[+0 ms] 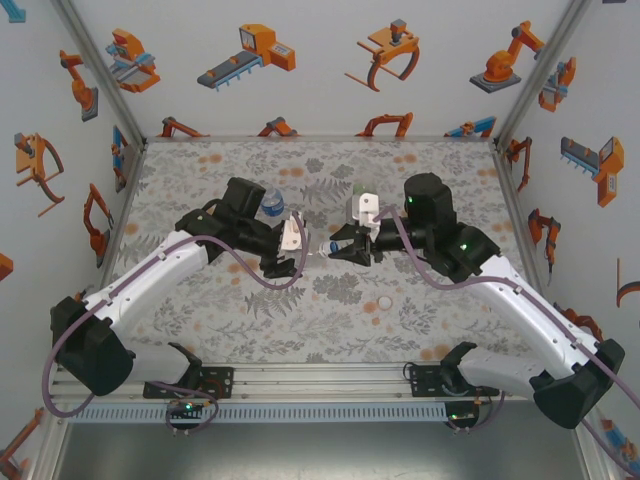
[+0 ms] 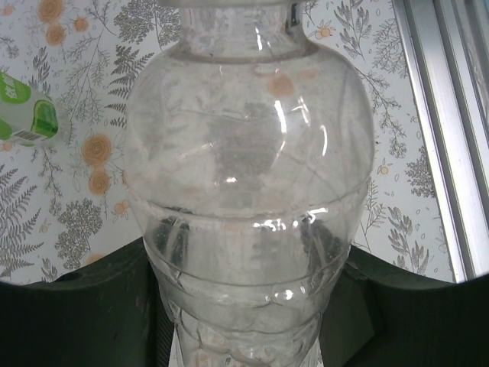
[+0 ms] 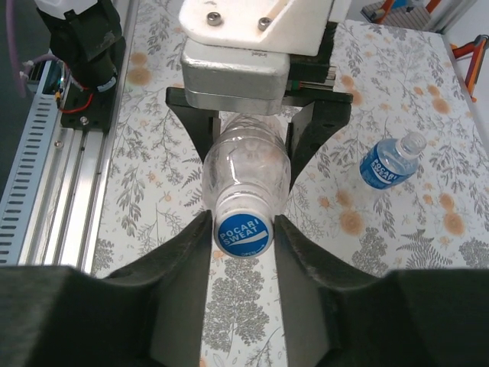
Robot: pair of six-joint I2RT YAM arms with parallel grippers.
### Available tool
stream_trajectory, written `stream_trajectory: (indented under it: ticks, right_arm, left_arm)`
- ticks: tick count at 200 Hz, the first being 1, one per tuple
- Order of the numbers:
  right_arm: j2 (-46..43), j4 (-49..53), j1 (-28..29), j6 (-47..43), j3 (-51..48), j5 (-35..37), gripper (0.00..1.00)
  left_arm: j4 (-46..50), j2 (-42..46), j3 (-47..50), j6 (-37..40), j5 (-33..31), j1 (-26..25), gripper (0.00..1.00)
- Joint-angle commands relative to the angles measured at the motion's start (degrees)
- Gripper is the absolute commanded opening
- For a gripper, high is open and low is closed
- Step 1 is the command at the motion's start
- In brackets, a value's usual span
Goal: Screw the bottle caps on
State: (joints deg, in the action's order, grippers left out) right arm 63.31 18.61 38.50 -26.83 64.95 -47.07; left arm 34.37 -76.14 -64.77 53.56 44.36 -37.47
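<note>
Two pincers share one clear, thin-walled plastic bottle (image 2: pixel 244 153), probably light and crushable: left pincer (image 2: pixel 244 306) clamps its body, right pincer (image 3: pixel 243 245) grips the rim of the small round blue-topped cap (image 3: pixel 244 232).

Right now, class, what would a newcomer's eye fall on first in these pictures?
The clear bottle, held level at mid-table between the two arms: the left gripper clamps its body and the right gripper is shut on its blue Pocari Sweat cap. Next comes a blue-labelled bottle standing on the floral table beside the left arm.
</note>
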Motion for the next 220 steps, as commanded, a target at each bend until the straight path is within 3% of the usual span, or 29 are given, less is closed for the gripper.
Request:
stream_trajectory:
  ticks: [1, 29, 37, 54, 82, 108, 123, 158, 174, 186, 202, 220]
  right_arm:
    - [0.28, -1.14, 0.69, -0.24, -0.09, 0.55, 0.31]
    - [0.59, -3.03, 0.78, 9.43, -0.51, 5.48, 0.2]
    - [0.6, -4.36, 0.79, 15.34, -1.07, 8.16, 0.17]
    - [0.61, -8.97, 0.78, 35.26, -3.06, 16.92, 0.0]
    - [2.15, -7.8, 0.73, 64.67, -4.63, 27.28, 0.0]
    - [4.21, -2.19, 0.77, 90.31, -4.74, 29.66, 0.0]
    - [4.8, -1.27, 0.78, 98.42, -5.15, 29.13, 0.0]
    - [4.63, -2.24, 0.79, 99.67, -3.58, 29.13, 0.0]
    - [4.45, -2.5, 0.62, 93.11, -2.01, 29.18, 0.01]
    - [4.07, -2.5, 0.61, 86.68, -0.52, 29.37, 0.14]
    - [2.56, -3.0, 0.6, 76.34, 0.66, 29.58, 0.38]
    - [0.41, -3.77, 0.6, 62.8, 0.45, 29.14, 0.53]
  left_arm:
    - [1.02, 1.56, -0.53, 1.35, 2.28, -0.23, 0.0]
    - [1.03, 1.61, -0.62, 1.09, 1.8, -0.21, 0.0]
    - [0.99, 1.6, -0.71, 0.75, 1.31, -0.24, 0.0]
    - [0.65, 1.64, -0.67, -0.01, -0.18, -0.2, 0.0]
    - [-1.45, 1.6, -0.22, -1.99, -2.61, -0.21, 0.0]
    - [-2.71, 1.51, 0.25, -3.21, -4.1, -0.17, 0.0]
    - [-3.08, 1.4, 0.2, -3.69, -4.14, -0.15, 0.0]
    - [-3.23, 1.33, 0.17, -3.74, -3.88, -0.2, 0.0]
    - [-3.23, 1.11, 0.12, -3.73, -3.62, -0.2, 0.0]
    - [-3.17, 1.15, 0.24, -3.5, -3.54, -0.19, 0.0]
    - [-3.23, 1.23, 0.39, -3.23, -3.32, -0.17, 0.0]
    - [-2.9, 1.34, 0.61, -2.61, -2.77, -0.22, 0.0]
